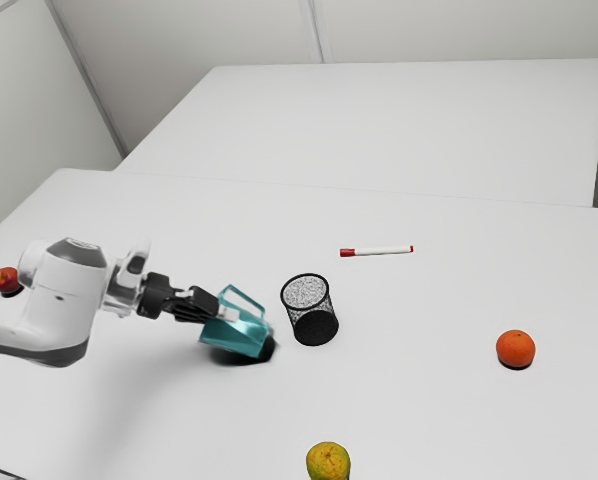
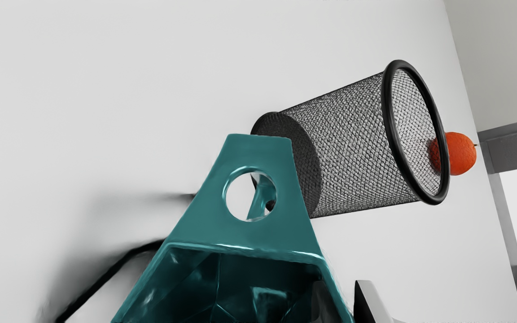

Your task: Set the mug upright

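Because your gripper pinched the mug by one wall only, it could have swivelled in righting; it hung tilted just beside the holder, which a wide turn might have toppled.

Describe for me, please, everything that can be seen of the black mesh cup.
The mesh cup is round, with an open top, a thick black rim and a wall of fine, metal-looking wire. Its dark, round bottom shows through the mesh. It stands upright on the white table, between the teal mug and the orange. In the exterior view, a gap separates it from the mug.
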Action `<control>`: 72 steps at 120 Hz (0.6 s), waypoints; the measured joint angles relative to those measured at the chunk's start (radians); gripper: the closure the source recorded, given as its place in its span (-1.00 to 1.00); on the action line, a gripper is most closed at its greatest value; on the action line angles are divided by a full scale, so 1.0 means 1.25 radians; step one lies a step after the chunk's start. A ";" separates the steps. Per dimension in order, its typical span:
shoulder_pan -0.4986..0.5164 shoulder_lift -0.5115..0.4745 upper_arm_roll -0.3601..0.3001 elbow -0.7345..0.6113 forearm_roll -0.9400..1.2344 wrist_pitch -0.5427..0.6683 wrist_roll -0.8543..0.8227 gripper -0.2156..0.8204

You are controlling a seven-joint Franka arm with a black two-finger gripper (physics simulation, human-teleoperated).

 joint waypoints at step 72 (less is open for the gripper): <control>-0.007 -0.106 -0.008 0.064 0.335 -0.010 -0.108 0.92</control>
